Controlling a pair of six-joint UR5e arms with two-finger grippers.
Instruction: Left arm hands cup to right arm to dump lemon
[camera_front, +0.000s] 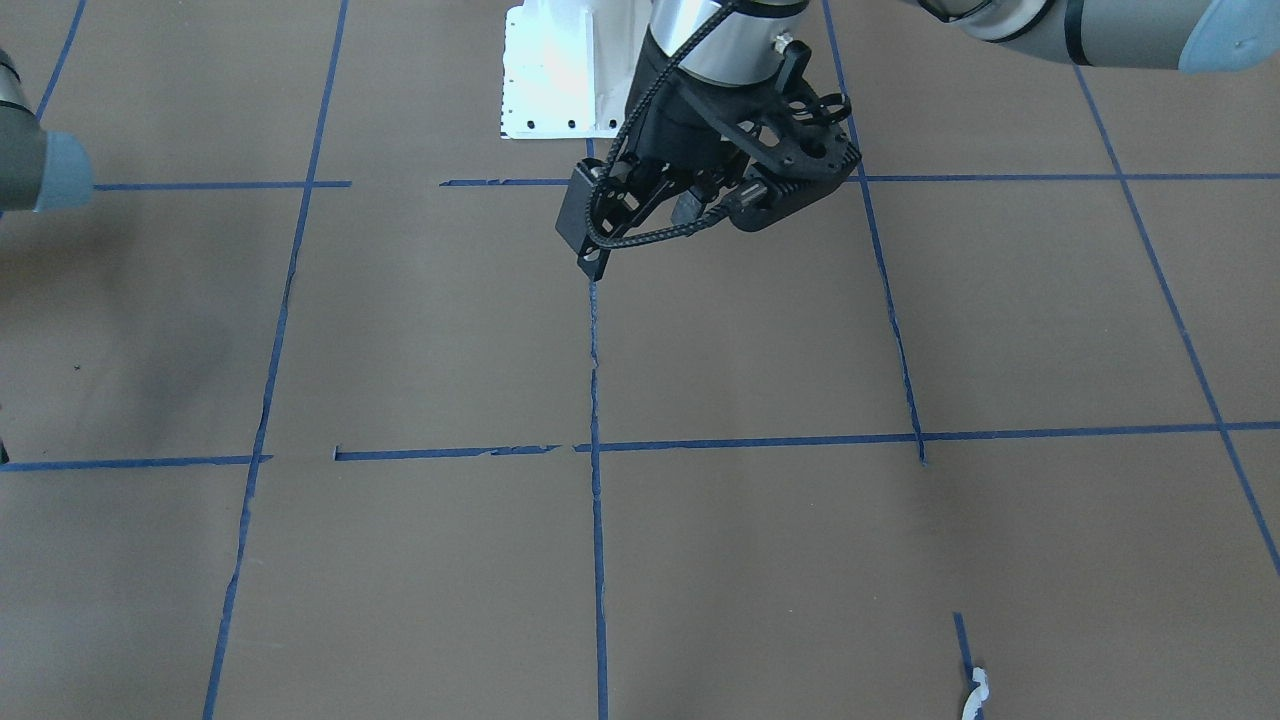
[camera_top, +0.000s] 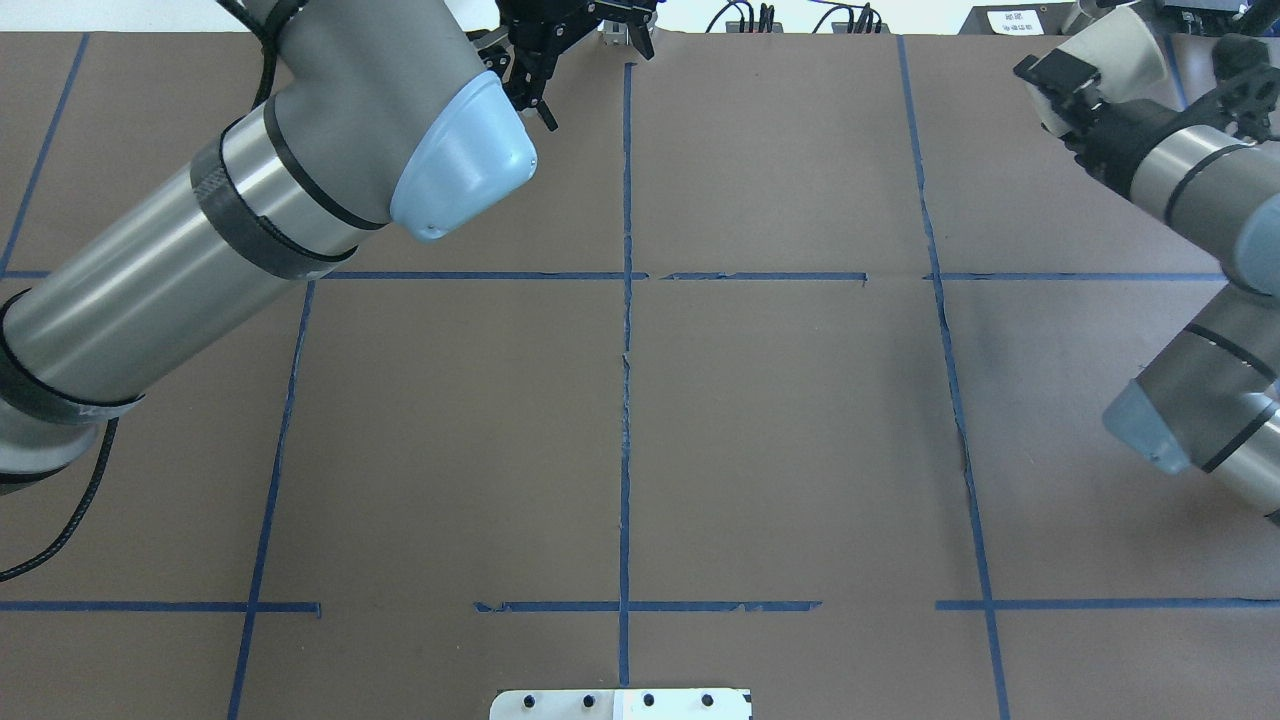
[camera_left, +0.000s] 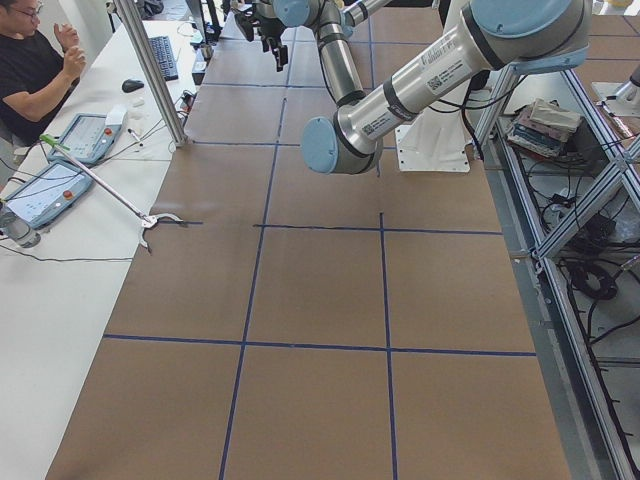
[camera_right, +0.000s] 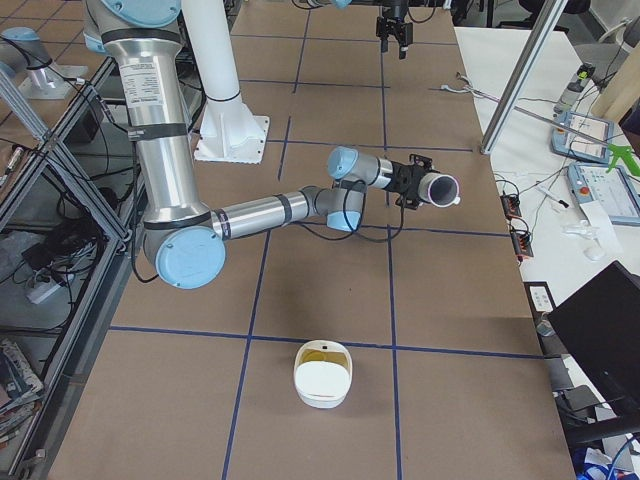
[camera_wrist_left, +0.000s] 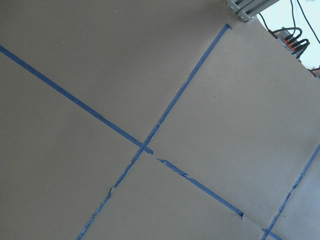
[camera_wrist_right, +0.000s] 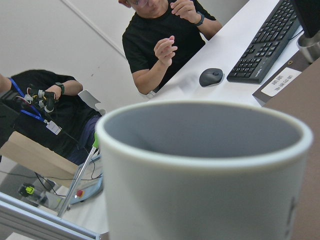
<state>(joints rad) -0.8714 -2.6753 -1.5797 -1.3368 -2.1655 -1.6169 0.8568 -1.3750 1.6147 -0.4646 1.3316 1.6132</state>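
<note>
Right claw (camera_right: 422, 186) is gripping the cup (camera_wrist_right: 200, 165), which is lying tipped on its side above the table (camera_top: 780, 450) at about 2 o'clock in the overhead view, while left claw (camera_right: 393, 42) is hanging spread and empty near 12 o'clock.

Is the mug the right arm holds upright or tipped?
Tipped. The cup lies on its side in the right gripper, mouth facing sideways, not up.

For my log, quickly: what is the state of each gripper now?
Left gripper: open, holding nothing.
Right gripper: closed on the white mug with grey inside.
</note>
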